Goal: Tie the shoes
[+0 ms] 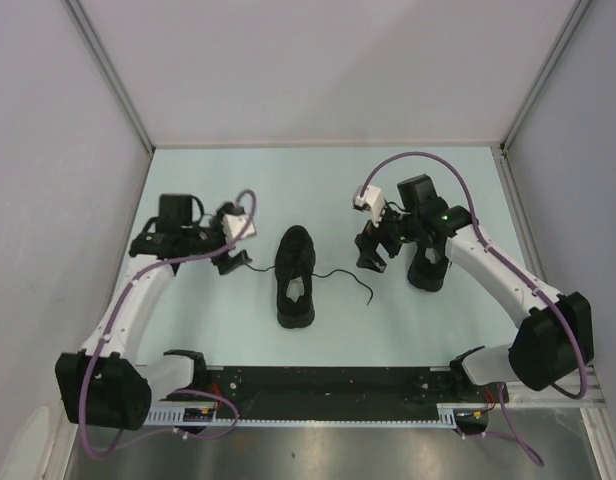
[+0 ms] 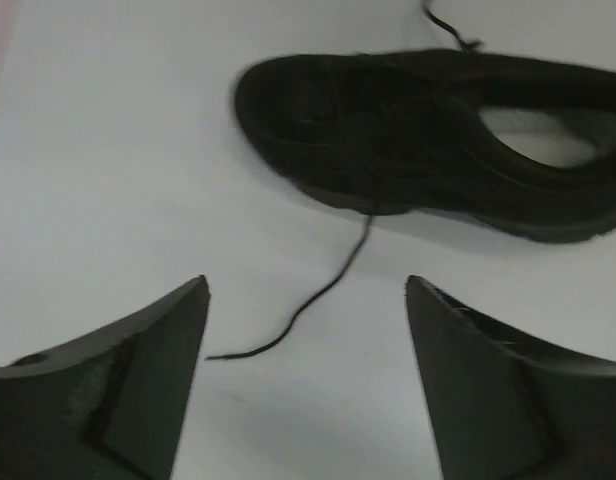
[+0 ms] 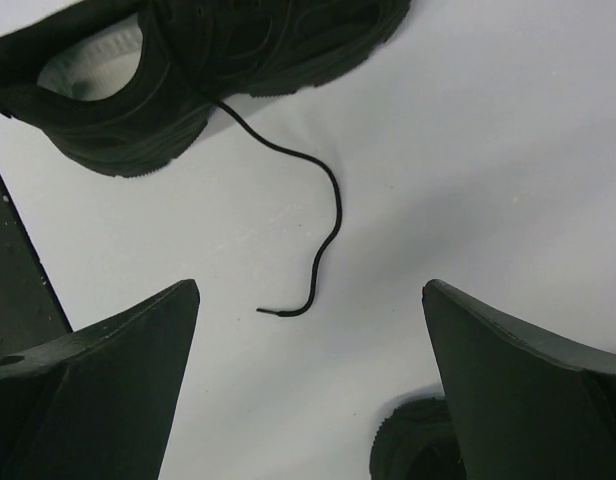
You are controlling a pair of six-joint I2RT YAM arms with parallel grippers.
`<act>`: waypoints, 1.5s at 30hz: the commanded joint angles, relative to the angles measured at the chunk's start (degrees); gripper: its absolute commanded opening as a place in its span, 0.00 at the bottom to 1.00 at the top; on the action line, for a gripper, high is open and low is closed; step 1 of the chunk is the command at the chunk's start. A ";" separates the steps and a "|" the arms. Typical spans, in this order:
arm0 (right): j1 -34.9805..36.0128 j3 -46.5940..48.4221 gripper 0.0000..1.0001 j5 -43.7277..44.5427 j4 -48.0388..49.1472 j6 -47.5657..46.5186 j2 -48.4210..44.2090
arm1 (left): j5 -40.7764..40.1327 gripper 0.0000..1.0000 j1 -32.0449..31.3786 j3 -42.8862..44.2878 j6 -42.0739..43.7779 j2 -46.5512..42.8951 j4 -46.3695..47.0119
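While both laces lie loose, top view: shoe [image 1: 296,275] sits mid-desk [image 1: 188,180], untied, between left tool [image 1: 231,260] and right tool [image 1: 373,252], both spread and empty. Left wrist: left lace [image 2: 308,305] is thin and flat on desk, so a pinch may slip. Right wrist: right lace [image 3: 323,215] curls; tugging could drag shoe. Nothing blocks either lace.

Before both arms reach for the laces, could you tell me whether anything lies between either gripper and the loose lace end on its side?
Nothing visible does. Only bare table separates the open left gripper from the left lace end, and the open right gripper from the right lace end trailing from the shoe.
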 commanded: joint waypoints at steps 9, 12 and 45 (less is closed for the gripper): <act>-1.43 0.99 0.99 -5.11 -2.24 1.99 7.47 | -6.50 0.54 -10.22 -1.53 17.16 22.30 -0.63; -2.04 0.99 0.99 -5.21 -2.33 1.99 8.27 | -8.61 0.50 -10.40 -0.90 17.69 25.83 0.33; -3.45 0.99 0.92 -8.10 -0.40 6.29 12.57 | 0.78 0.00 -12.07 -3.37 13.21 18.20 3.25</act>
